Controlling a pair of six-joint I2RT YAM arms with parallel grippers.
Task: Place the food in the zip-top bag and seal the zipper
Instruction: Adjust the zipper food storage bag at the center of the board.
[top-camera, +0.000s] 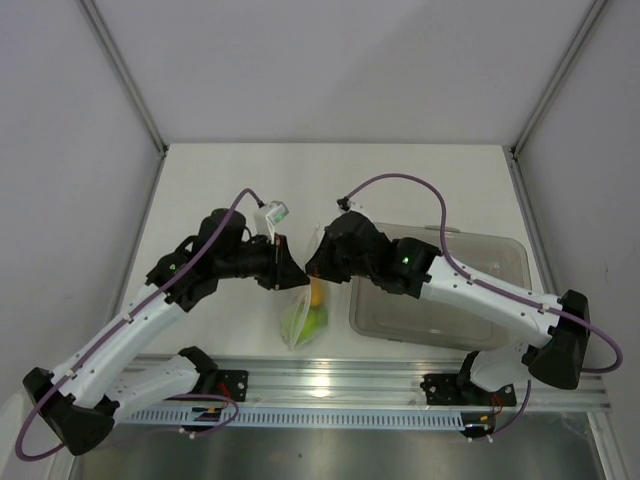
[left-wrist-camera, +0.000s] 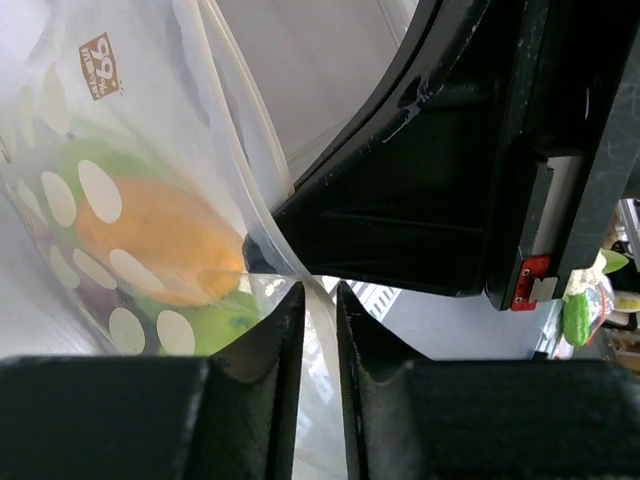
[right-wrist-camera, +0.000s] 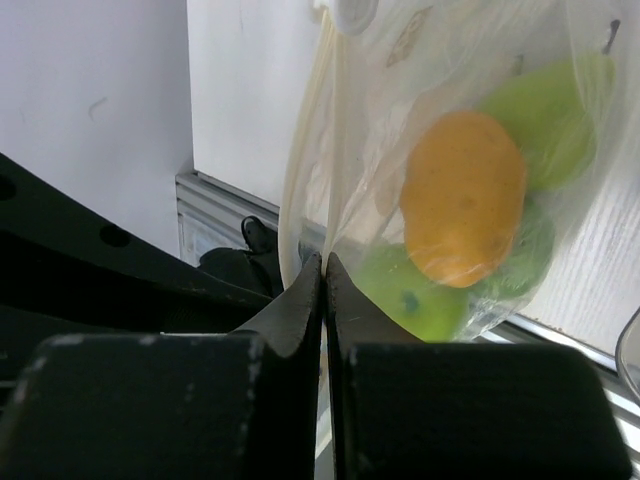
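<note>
Zip-top bag (top-camera: 303, 320) hangs by its mouth edge between both grippers, over the counter (top-camera: 220, 180) front and just left of the tub (top-camera: 500, 260). Orange (right-wrist-camera: 462, 210), pear (right-wrist-camera: 545, 110) and green fruit (right-wrist-camera: 410, 295) are inside. Right gripper (right-wrist-camera: 323, 270) is clenched on the zipper (left-wrist-camera: 237, 100) strip. Left gripper (left-wrist-camera: 320, 300) has its jaws slightly parted, with the strip running loose through the gap. Looks like the sealing step. To do it well, anchor with the right, pinch lightly with the left, and slide outward along a taut, straight strip to its end.

White walls (top-camera: 330, 60), white table (top-camera: 400, 185), aluminium rail (top-camera: 380, 378).
</note>
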